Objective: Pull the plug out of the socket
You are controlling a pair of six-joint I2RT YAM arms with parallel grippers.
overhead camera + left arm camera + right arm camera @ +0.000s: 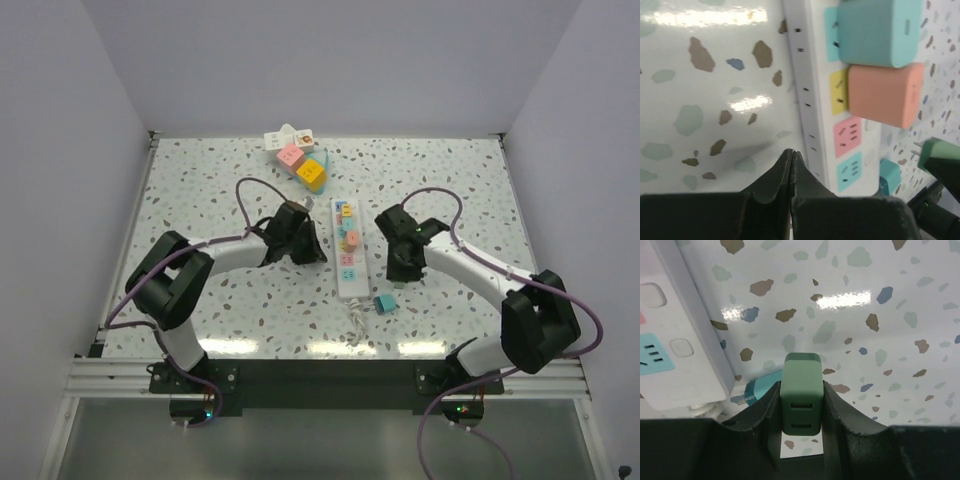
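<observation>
The white socket strip (348, 262) lies in the middle of the table, with a teal plug (875, 30) and a salmon plug (885, 95) seated in it. My right gripper (801, 385) is shut on a dark green plug (801, 390) and holds it above the table, just right of the strip's near end (685, 355). That green plug (940, 155) shows its prongs free in the left wrist view. My left gripper (791, 152) is shut on nothing and hovers over the table just left of the strip (807, 100).
A loose teal plug (383, 302) lies on the table by the strip's near right corner, below my right gripper (400, 272). Several coloured blocks (300, 160) sit at the back. The strip's cord (357, 322) runs toward the near edge.
</observation>
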